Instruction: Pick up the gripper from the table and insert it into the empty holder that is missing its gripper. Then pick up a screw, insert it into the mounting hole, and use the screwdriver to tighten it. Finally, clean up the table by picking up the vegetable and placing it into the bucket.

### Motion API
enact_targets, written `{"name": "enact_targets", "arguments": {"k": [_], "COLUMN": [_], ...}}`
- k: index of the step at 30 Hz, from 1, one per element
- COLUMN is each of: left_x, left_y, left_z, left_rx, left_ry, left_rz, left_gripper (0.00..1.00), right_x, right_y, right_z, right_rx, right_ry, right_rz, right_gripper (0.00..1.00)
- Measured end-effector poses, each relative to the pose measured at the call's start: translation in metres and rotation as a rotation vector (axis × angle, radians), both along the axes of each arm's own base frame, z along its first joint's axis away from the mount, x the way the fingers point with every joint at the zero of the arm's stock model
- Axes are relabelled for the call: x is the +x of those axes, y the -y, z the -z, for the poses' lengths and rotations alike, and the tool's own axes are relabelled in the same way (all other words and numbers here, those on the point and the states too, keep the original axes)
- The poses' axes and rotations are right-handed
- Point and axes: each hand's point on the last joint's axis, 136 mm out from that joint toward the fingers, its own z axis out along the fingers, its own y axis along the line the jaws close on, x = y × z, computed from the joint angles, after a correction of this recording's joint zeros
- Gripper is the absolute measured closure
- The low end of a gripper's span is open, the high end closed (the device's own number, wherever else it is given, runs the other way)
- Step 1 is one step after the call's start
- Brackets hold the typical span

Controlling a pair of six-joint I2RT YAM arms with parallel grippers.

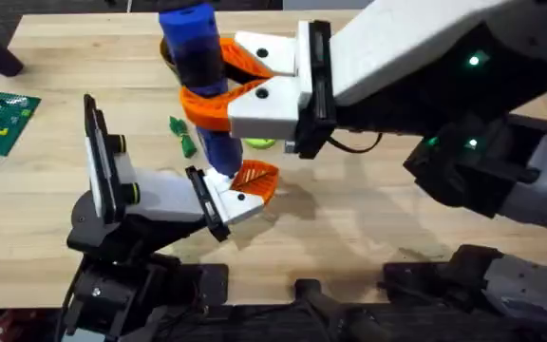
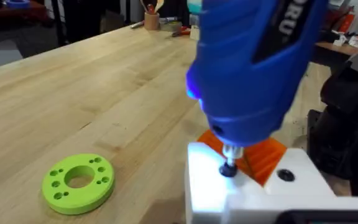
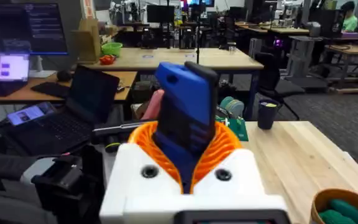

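While the bit sits in the screw (image 2: pixel 229 169), the job is to keep it square and pressed down so it does not cam out.

Starting at the left of the overhead view, the holder (image 1: pixel 160 197) lies low over the worktop (image 1: pixel 368 223), its black plate facing right. Past it, a green vegetable (image 1: pixel 182 136) lies loose on the wood, apart from everything else. Next comes the gripper (image 1: pixel 254 180), already seated against the holder's plate, with its orange tip pointing right and away from the holder. Its white base block carries the screw, and a second dark hole (image 2: pixel 284 175) sits beside it.

The screwdriver (image 1: pixel 198 57) stands over that block with its long axis close to upright. Its handle is up toward the camera and its tip points down onto the screw. From the left wrist it seems to lean slightly, so I would true it up before driving further.

Farthest right, the right gripper (image 1: pixel 207 85) has its orange jaws clenched around the blue handle at mid-length. That grasp looks firm, and the handle fills the fork in the right wrist view.

To do this well, hold the axis in line with the hole, keep light downward pressure, and stop once the head seats. Side load could shift the gripper on the plate or strip the head.
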Motion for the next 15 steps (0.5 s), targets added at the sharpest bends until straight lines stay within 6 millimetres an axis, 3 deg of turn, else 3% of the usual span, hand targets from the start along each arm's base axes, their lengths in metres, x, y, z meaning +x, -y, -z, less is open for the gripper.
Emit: {"name": "enact_targets", "arguments": {"k": [15], "left_x": [-0.0007], "left_y": [0.0003], "left_z": [0.0001], "left_rx": [-0.002], "left_ry": [-0.005], "left_rz": [0.004], "left_gripper": [0.987], "right_x": [0.0025], "right_y": [-0.001], "right_z": [0.0075], "right_rx": [-0.028], "right_ry": [-0.029], "right_rz": [0.008], "right_gripper": [0.949]}}
